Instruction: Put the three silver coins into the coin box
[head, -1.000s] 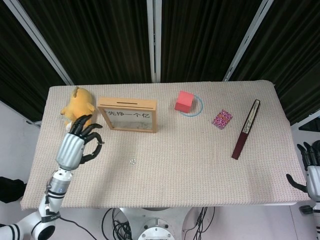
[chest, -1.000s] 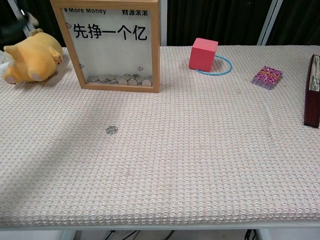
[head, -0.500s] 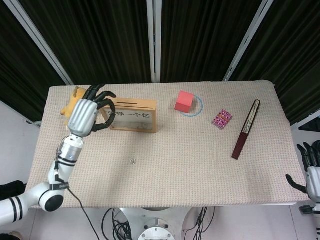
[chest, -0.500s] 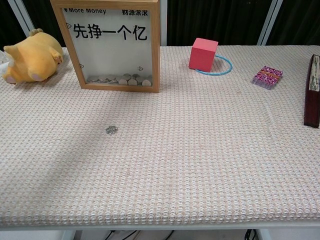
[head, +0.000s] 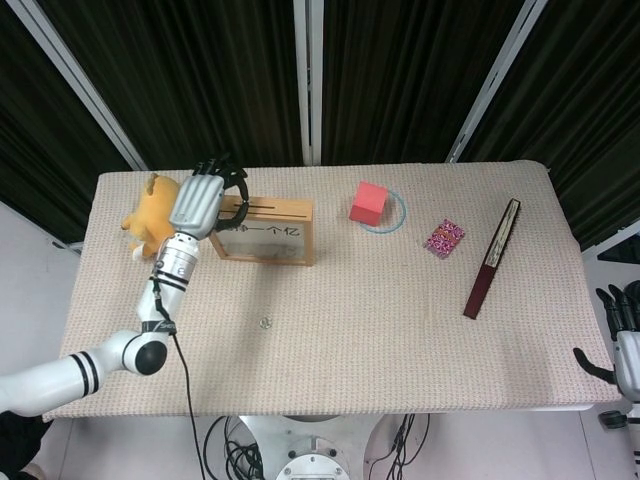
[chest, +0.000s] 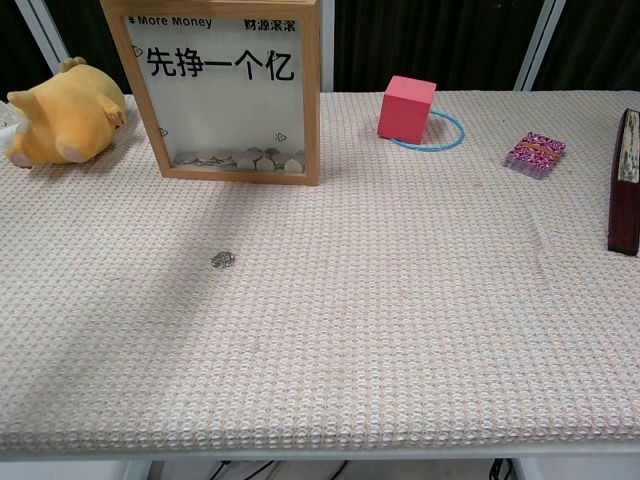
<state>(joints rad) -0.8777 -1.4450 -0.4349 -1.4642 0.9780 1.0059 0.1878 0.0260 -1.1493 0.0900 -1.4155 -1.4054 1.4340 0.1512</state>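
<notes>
Coins are what this job is about, and one coin (chest: 222, 259) lies flat on the worktop (chest: 420, 330), a bit in front of the box (chest: 232, 90). More coins sit in a heap at the bottom of the box, behind its clear front.

On the left, a yellow plush toy (chest: 60, 112) lies on its side, close to the box. The left hand (head: 205, 197) is up over the left end of the box top, near the thin slot (head: 258, 207) where coins drop in. Its fingers curl in toward the slot. I cannot tell if it pinches a coin, for a coin would be too small to see there. I think it is held high like that to let a coin fall in.

Further right stand a pink block (chest: 406, 106) inside a blue ring (chest: 447, 131), a small shiny packet (chest: 535, 154) and a long dark stick (head: 492, 259). None of them blocks the way to the box.

The right hand (head: 622, 330) hangs at the far right edge, off the worktop, holding nothing, fingers loosely apart.
</notes>
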